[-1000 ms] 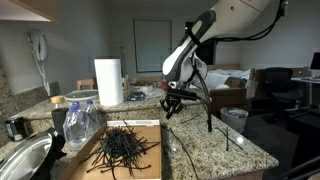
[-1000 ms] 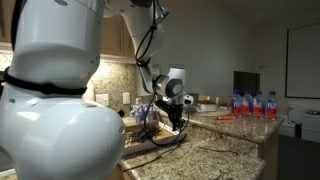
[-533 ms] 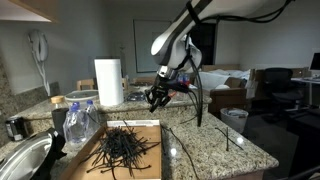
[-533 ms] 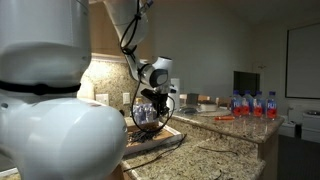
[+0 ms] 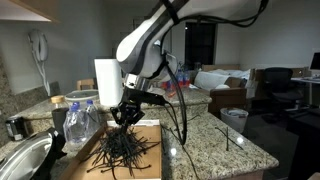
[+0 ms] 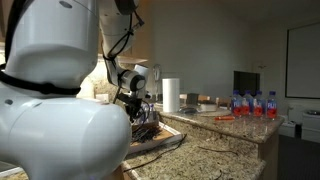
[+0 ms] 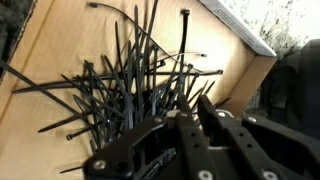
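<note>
A pile of black zip ties [image 5: 122,150] lies in a shallow cardboard box [image 5: 152,168] on the granite counter. My gripper [image 5: 125,113] hangs just above the pile's near top edge and points down at it. In the wrist view the zip ties [image 7: 115,90] spread in the box [image 7: 228,45], and my gripper's fingers [image 7: 193,100] sit close together with only a thin gap and nothing visible between them. In an exterior view my gripper [image 6: 135,101] is low over the dark pile [image 6: 147,130], partly hidden by the arm's white body.
A white paper towel roll [image 5: 108,82] stands behind the box. Plastic water bottles [image 5: 80,120] lie left of the pile, beside a metal lid [image 5: 20,160]. The granite counter [image 5: 215,150] extends right. More bottles [image 6: 250,103] stand at the far end.
The arm has swung from over the counter beyond the box to above the zip tie pile and has risen a little. The fingers stay close together.
</note>
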Controlling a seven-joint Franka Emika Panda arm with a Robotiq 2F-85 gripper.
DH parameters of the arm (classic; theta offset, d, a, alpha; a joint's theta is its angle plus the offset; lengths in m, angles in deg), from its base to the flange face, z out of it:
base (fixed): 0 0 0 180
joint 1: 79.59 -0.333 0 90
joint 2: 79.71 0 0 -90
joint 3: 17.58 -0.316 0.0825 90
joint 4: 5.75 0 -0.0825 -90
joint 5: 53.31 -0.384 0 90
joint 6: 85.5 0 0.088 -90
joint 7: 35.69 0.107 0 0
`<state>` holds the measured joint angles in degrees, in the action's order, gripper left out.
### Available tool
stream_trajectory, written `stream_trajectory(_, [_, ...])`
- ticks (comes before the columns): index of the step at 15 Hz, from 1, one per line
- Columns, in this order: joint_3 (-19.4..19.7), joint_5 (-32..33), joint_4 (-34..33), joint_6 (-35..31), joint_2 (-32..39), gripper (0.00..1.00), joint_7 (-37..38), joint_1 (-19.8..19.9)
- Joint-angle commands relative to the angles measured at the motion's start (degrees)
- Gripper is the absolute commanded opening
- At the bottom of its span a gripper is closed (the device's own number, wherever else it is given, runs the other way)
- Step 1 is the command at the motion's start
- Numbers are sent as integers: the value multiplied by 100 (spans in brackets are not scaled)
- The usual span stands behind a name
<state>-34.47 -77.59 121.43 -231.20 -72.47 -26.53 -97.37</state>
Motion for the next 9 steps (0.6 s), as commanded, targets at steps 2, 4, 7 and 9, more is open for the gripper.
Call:
stream_trajectory(2, [245,1061,-326,179,335,54,1005,-42])
stream_trajectory(4, [400,1374,-314,242,287,67,1339,-16])
stream_trajectory(7, [530,1487,-177,331,55,85,1535,33])
stream_trajectory(9, [588,1626,-3,365,-130,99,1688,18])
